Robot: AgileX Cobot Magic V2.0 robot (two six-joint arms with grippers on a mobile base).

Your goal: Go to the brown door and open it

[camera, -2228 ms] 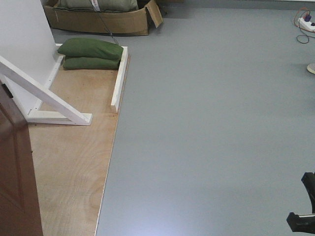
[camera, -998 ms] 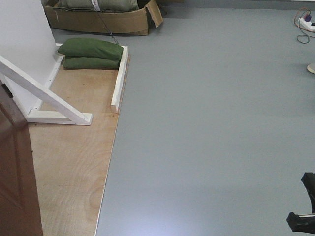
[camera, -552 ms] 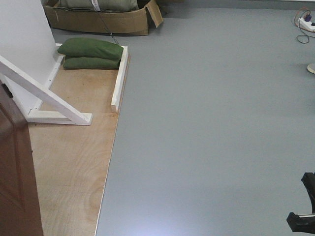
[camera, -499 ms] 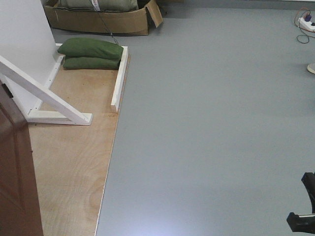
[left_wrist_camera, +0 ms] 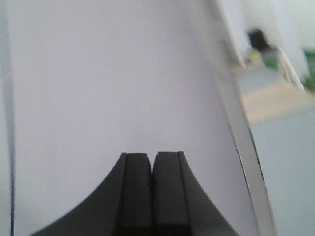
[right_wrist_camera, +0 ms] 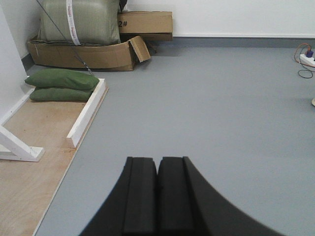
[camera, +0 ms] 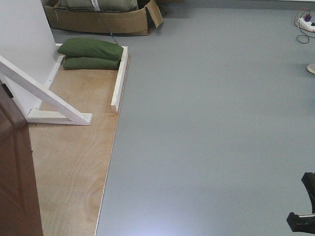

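Grey floor [camera: 206, 123], brown door [camera: 15, 177] well left of right pincer [right_wrist_camera: 157, 161] (jaws together).

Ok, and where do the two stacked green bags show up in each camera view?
Front-facing: green bags, upper left, at the plywood's far end.
Left wrist: only a blurred green patch at the right edge; cannot confirm.
Right wrist: left side, above mid-height.
Shared landmark: the white wooden rail just right of them, in front and right wrist views.
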